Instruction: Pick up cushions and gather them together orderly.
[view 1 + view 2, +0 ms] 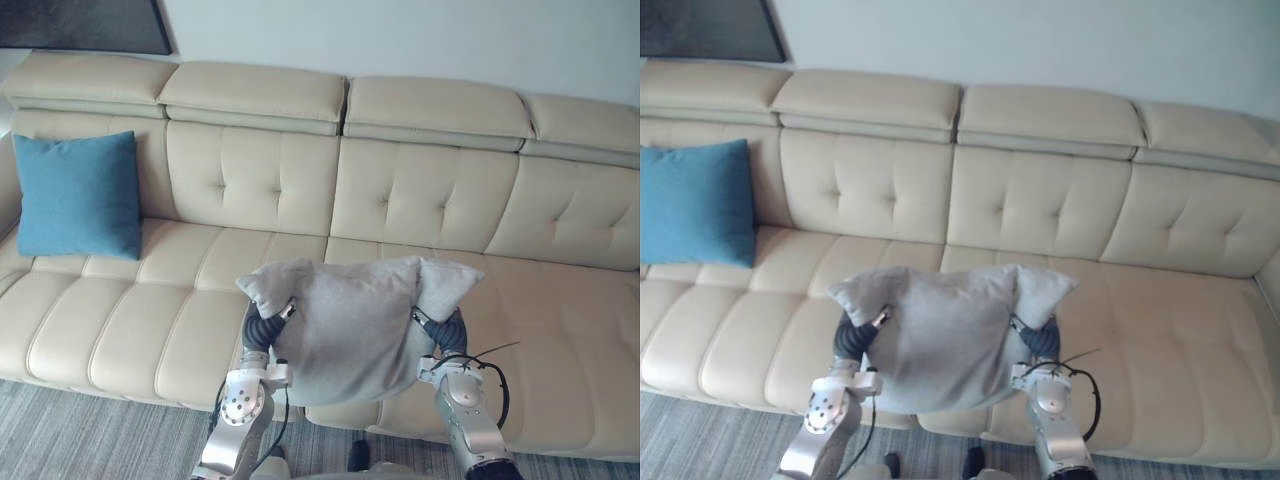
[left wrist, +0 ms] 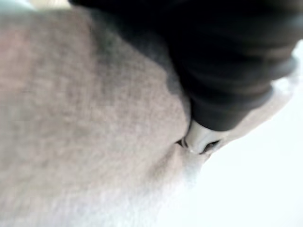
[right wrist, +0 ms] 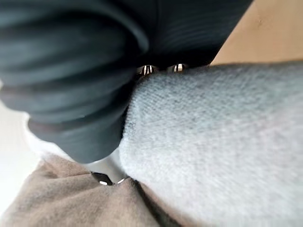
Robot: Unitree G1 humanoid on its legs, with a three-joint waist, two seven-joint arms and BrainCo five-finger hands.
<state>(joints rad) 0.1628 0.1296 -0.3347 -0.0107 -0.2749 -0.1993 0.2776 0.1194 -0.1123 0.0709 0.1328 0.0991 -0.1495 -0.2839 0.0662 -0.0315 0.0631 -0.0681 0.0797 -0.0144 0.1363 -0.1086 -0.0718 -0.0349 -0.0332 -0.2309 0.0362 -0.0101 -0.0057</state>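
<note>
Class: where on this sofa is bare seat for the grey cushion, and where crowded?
Bare: the sofa seat from beside the blue cushion to the right end. Crowded: the left end, against the blue cushion. Hidden behind the grey cushion: the front middle.

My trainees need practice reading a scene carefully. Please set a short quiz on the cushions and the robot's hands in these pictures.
1. True or false: the grey cushion is held by one hand alone.
2. Where is the blue cushion? A: standing upright at the left end of the sofa. B: on the floor. C: at the sofa's right end.
3. How many cushions are in view?

Key
1. False: the left hand and the right hand hold it, one on each side.
2. A.
3. Two.
</note>
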